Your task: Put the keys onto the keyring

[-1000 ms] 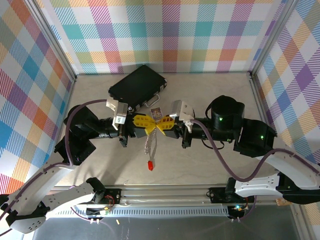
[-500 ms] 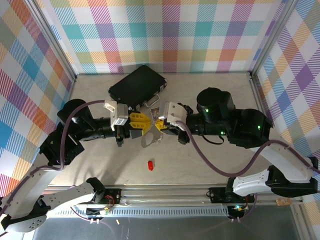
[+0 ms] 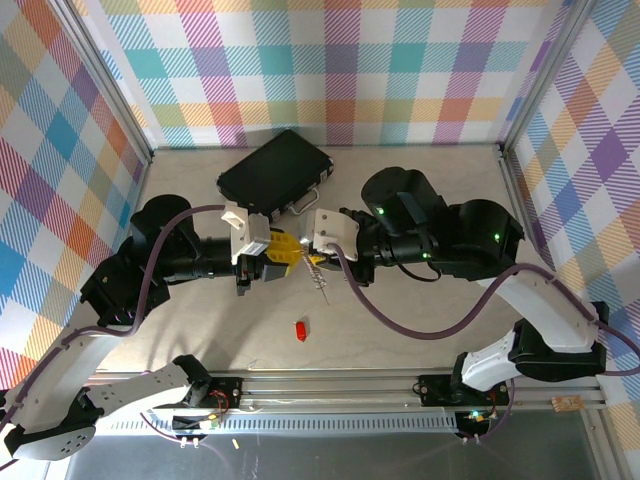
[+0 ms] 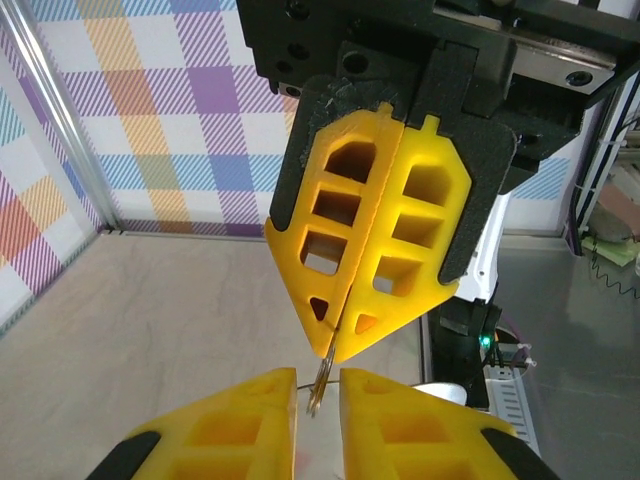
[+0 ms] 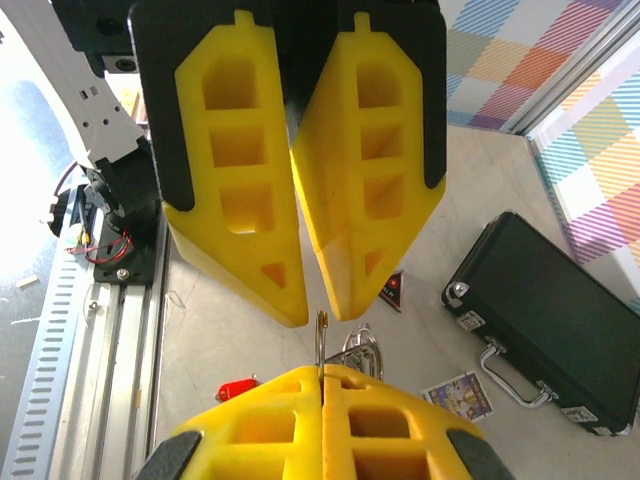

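The keyring (image 3: 320, 283) is a thin silver loop hanging high above the table between the two arms. My right gripper (image 5: 322, 372) is shut on its top edge, seen edge-on (image 5: 322, 335). Facing it tip to tip, my left gripper (image 4: 318, 395) stands slightly open. The ring's edge (image 4: 322, 378) sits in the gap without touching either pad. From above, the left gripper (image 3: 288, 252) and right gripper (image 3: 312, 255) almost meet. The keys, one small red piece (image 3: 299, 329), lie loose on the table nearer the front edge, also in the right wrist view (image 5: 238, 387).
A black case (image 3: 276, 172) with a metal handle lies at the back. A small picture card (image 5: 458, 395) and a dark red triangle (image 5: 393, 290) lie near it. Checked walls close in three sides, and a metal rail (image 3: 330, 385) runs along the front.
Both grippers have moved slightly down with the ring. The left jaws, shut a second ago, now stand slightly apart. The red key has stayed put.
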